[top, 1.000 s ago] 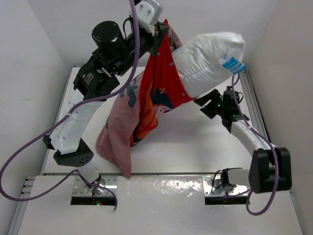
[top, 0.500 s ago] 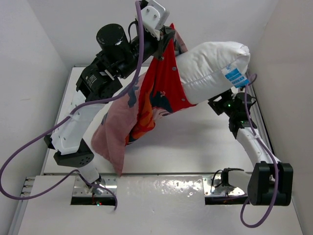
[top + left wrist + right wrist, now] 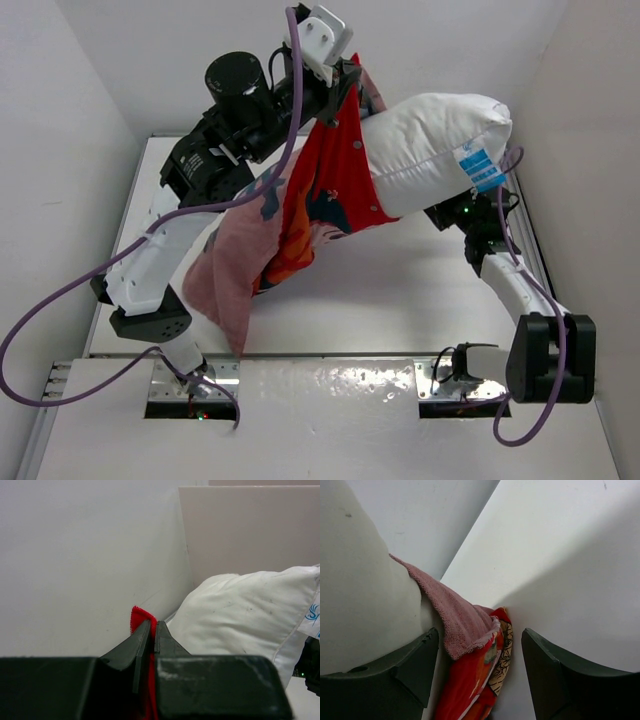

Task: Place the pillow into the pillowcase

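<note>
Because the left gripper [image 3: 151, 630] has its jaws pinched together on only a narrow bit of the red hem, high at about twelve o'clock in the overhead view, the whole pillowcase [image 3: 330, 190] hangs from that one point, and you should treat it as the weak link: if the pillow [image 3: 435, 135] drags on the cloth, the hem could slide out and the cover would drop to the table [image 3: 400, 290]. The right gripper [image 3: 480, 632] sits under the pillow's outer end toward three o'clock with its jaws standing apart and clamped on nothing; its own camera shows the white bulk against one finger and the pinkish lining [image 3: 455, 625] and red print between the two. That is support and no grip, so a push off the pillow's axis may let the plump end roll off toward the wall. A push could also snag the lining and carry the cover along, bunching the mouth shut. As for what is inside: the pillowcase holds one end of the pillow, entering near one o'clock, while the larger part, with the blue-and-white tag [image 3: 478, 165], juts out toward two o'clock. The cover's lower length hangs slack toward eight o'clock and looks unfilled, so I judge the insertion well short of finished.
</note>
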Robot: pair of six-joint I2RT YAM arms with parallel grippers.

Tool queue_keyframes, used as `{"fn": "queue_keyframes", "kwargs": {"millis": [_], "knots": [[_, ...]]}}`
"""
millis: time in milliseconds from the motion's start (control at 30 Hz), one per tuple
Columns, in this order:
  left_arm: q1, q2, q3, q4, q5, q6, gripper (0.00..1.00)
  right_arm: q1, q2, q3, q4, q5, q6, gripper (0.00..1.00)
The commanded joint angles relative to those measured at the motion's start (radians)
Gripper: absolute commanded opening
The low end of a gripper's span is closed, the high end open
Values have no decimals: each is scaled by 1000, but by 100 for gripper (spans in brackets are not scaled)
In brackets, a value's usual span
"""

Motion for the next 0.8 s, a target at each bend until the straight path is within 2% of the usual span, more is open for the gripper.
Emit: {"fn": "queue_keyframes", "kwargs": {"millis": [0, 133, 300, 333, 400, 433, 467, 500, 600, 633, 733, 767], "knots": [[-13, -75, 12, 165, -15, 15, 0, 31, -62, -14, 27, -6, 11, 66], [-13, -74, 5, 162, -22, 15, 0, 90, -72, -54, 25, -5, 32, 65], [-13, -68, 9, 165, -17, -1, 0, 175, 13, -27, 51, 28, 57, 64], [-11, -66, 14, 165, -11, -5, 0, 180, 34, -11, 59, 28, 57, 58], [-13, -63, 26, 164, -8, -11, 0, 196, 105, 32, 73, 18, 63, 39], [-13, -63, 31, 162, -8, -13, 0, 196, 125, 41, 94, 8, 66, 19], [-11, -60, 38, 162, -9, -15, 0, 194, 145, 47, 109, -9, 78, 7], [-8, -55, 57, 152, -11, -13, 0, 191, 145, 49, 113, -5, 78, 0], [-1, -60, 59, 164, -31, -8, 0, 166, 91, 67, 42, 58, 44, 0], [1, -66, 52, 170, -28, -7, 0, 153, 71, 84, -28, 73, 25, 0], [6, -69, 69, 175, -38, 15, 0, 82, 1, 206, -186, 127, -70, 0], [6, -65, 75, 176, -52, 31, 0, 50, -10, 293, -231, 152, -135, 0]]}}
